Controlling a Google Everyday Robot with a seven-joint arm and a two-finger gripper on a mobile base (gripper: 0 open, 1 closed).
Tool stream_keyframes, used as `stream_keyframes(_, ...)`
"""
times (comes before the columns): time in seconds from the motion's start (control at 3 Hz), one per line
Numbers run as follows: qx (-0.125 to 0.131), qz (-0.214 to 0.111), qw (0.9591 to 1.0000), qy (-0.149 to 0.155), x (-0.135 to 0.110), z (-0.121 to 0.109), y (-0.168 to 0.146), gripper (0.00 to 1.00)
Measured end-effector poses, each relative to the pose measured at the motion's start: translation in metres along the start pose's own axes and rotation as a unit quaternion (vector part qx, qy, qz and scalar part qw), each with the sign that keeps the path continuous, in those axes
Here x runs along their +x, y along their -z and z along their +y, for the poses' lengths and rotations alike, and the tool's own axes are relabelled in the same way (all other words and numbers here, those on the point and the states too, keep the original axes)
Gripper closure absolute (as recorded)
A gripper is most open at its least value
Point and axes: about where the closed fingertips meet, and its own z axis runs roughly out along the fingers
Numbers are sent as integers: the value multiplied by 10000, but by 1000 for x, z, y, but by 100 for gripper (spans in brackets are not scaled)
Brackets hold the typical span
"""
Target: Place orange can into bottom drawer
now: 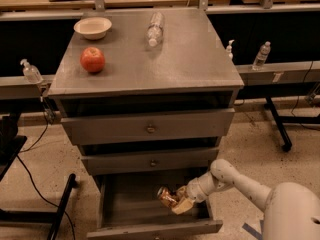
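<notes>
- The claw [176,202] is seen at about 5 o'clock in the view, inside the opening of the bottom drawer [150,229], toward its right half.
- The claw's fingers are closed around the orange can [166,196], which is gripped at its right end and tilted.
- The orange can is held within the pulled-out bottom drawer, above its floor. Whether the floor is touched cannot be told.
- The arm [235,178] is stretched in from 4 o'clock, over the drawer's right wall.
- The bottom drawer is drawn out toward 6 o'clock, with its front panel nearest the lower edge.
- The middle drawer [120,162] and the top drawer [115,129] are stacked above it, each with a small round knob.
- On the table [195,59], an apple [92,60] is placed at 9 o'clock of the surface.
- A bowl [93,27] is set at 11 o'clock, near the apple but apart from it.
- A clear water bottle [155,28] is laid on its side at 12 o'clock.
</notes>
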Motion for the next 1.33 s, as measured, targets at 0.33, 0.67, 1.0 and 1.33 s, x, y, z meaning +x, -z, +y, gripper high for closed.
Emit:
stream_keyframes(0.33,20,69,10000,-32,-4,3,0,100)
stream_keyframes(0.67,144,188,9997,-89,-4,2,-4,100)
stream_keyframes(1.0,603,187,9980,42,9,-2,-1,100)
stream_keyframes(1.33,1147,-214,9916,550,16,-6,10,79)
